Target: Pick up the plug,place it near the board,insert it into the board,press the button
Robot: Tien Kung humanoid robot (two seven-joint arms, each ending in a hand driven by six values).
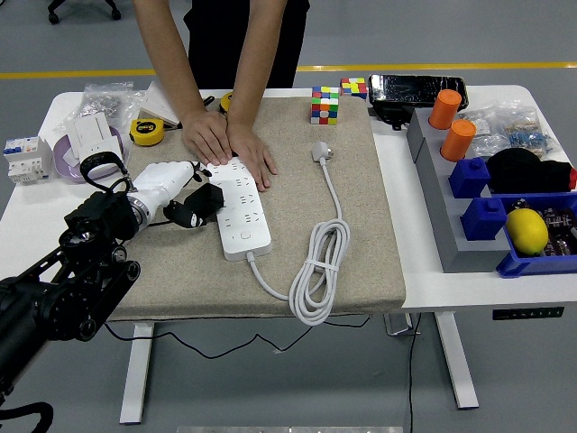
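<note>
Your left hand [171, 185] is clamped on the black plug [200, 204], holding it just beside the left edge of the white board [239, 206], about level with its middle sockets. You cannot tell from here which way the plug's prongs face. The board lies on the tan mat [361, 225] with its long axis running from far to near, slightly slanted, its cord [317, 271] leaving the near end, coiling and ending at a white plug [322, 152] well to the right. A person's hands [230, 144] press flat on the board's far end. A yellow tape measure [144, 132] sits on the bench [41, 194] behind your hand.
</note>
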